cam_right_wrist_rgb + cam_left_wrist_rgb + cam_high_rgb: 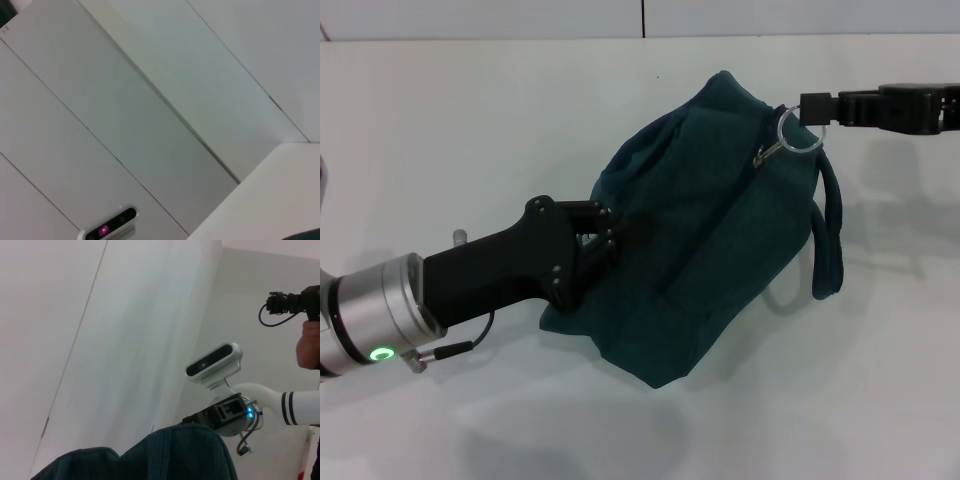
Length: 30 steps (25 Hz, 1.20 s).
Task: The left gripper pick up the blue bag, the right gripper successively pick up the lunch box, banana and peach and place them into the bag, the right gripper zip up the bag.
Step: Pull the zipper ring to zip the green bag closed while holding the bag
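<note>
Blue bag [710,240] was held off the table [470,130], left gripper [605,235] clamped on its side fabric. Right gripper [810,107] was pinched on the zipper ring [798,130]. Risks: ring slipping free; pull twisting the bag out of the left's hold.

One blue bag [720,240], one clear ring [798,130], two tools: left [610,232], right [812,106].
</note>
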Tool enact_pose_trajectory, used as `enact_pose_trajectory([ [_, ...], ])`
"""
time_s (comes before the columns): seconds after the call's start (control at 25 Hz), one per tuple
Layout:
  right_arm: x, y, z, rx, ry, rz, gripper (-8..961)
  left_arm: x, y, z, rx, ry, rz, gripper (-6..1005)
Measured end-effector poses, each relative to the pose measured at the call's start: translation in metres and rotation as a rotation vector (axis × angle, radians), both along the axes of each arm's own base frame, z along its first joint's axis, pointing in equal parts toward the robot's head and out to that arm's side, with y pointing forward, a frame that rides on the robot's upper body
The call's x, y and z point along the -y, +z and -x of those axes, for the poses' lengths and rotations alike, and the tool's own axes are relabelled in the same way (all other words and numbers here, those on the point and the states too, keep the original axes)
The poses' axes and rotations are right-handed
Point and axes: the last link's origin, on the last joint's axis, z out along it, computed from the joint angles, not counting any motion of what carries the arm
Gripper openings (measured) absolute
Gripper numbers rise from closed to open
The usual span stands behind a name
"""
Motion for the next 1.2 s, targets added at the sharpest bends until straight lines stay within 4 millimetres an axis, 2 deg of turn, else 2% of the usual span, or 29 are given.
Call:
enact_pose_trajectory([
  [0.72, 0.002, -0.004, 0.010, -0.055, 0.031, 0.004, 16, -0.003, -0.004, 0.007, -0.024, 0.057, -0.021, 63],
  [1.2, 0.003, -0.010, 0.015, -0.078, 0.047, -0.001, 16, 0.003, -0.005, 0.013, -0.029, 0.082, -0.016, 67],
])
